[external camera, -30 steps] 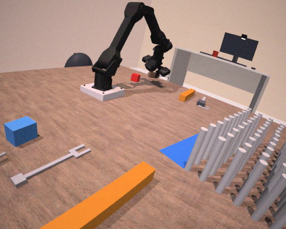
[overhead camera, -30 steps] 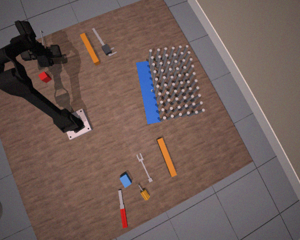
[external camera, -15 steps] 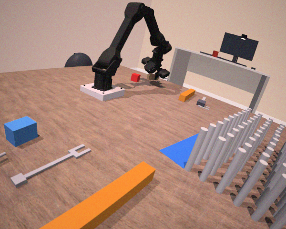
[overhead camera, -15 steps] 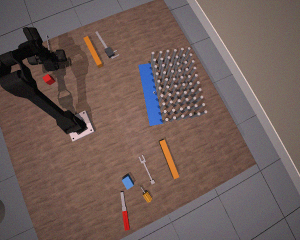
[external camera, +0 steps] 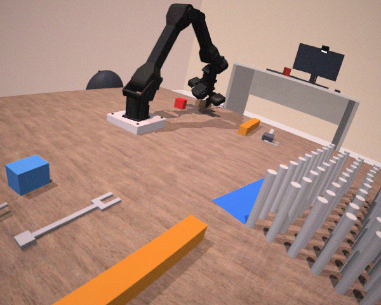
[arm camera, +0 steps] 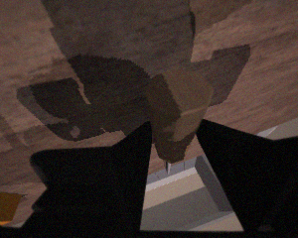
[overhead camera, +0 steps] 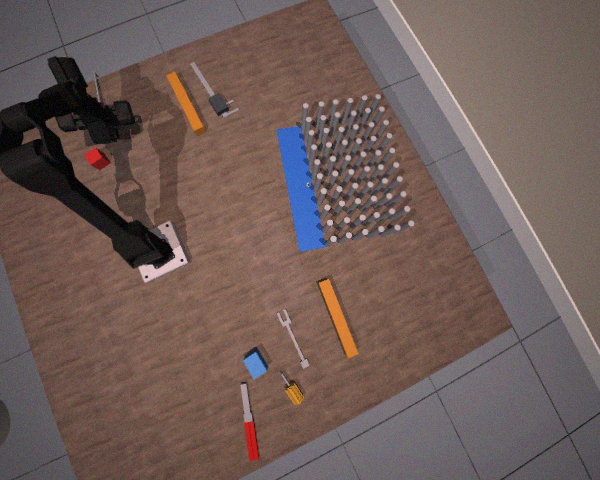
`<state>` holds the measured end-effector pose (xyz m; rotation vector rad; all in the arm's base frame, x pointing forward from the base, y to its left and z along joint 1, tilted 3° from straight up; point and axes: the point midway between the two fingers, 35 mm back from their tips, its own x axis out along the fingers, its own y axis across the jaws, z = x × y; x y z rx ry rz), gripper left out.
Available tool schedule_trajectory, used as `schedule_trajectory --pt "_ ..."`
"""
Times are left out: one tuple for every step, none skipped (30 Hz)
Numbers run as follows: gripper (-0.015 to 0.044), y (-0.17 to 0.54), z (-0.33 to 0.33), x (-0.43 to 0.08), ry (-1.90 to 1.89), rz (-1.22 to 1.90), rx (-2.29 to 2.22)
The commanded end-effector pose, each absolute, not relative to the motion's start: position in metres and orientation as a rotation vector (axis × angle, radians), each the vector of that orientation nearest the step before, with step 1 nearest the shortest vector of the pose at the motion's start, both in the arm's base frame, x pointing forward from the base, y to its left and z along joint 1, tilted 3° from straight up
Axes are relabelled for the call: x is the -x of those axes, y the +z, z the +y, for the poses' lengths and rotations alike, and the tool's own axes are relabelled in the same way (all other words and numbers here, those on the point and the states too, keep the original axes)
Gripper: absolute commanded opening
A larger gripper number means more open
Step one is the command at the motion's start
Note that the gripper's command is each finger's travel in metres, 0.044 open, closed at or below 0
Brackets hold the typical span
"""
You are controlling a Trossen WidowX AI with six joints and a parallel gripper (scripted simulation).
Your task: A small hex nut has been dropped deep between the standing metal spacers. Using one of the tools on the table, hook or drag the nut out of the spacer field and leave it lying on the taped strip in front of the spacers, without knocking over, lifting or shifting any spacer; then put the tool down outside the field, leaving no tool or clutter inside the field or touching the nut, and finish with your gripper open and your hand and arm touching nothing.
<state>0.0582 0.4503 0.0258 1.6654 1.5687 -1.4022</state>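
The small hex nut [overhead camera: 308, 184] lies on the blue taped strip [overhead camera: 305, 232] [external camera: 235, 201], near its edge beside the front row of spacers; it cannot be made out in the exterior view. The metal spacers [overhead camera: 305, 105] [external camera: 263, 200] stand upright in rows. My gripper [overhead camera: 97, 118] [external camera: 207, 94] [arm camera: 172, 124] is far from them, low over the table's far-left part, shut on a tool's brown handle [external camera: 200, 103] [arm camera: 181, 104]. The tool's thin metal shaft [overhead camera: 97, 87] points away from the field. Whether the handle touches the table cannot be told.
A red cube [overhead camera: 97, 158] [external camera: 180, 103] is near the hand. Orange bars [overhead camera: 185, 103] [overhead camera: 337, 317] lie on either side, with a grey forked tool [overhead camera: 218, 104] by one. A blue block [overhead camera: 255, 363], a slim fork [overhead camera: 293, 338], a yellow-handled tool [overhead camera: 294, 393] and a red-handled tool [overhead camera: 251, 439] lie apart.
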Motion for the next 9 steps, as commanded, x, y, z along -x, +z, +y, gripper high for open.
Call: schedule_trajectory --pt "0.0210 0.0264 0.4507 -0.0583 -1.401 1.570 -1.667" --pt "0.0236 0.0264 0.4507 -0.0583 -1.401 1.570 -1.667" --pt "0.0263 0.0264 0.4507 -0.0583 -1.401 1.570 -1.667" --pt "0.0289 0.0264 0.4507 -0.0583 -1.401 1.570 -1.667" --pt "0.0315 0.0264 0.4507 -0.0583 -1.401 1.570 -1.667" --pt "0.0341 0.0264 0.4507 -0.0583 -1.401 1.570 -1.667" --pt "0.0367 0.0264 0.4507 -0.0583 -1.401 1.570 -1.667" --pt "0.0394 0.0264 0.4507 -0.0583 -1.401 1.570 -1.667" --pt "0.0420 0.0264 0.4507 -0.0583 -1.401 1.570 -1.667"
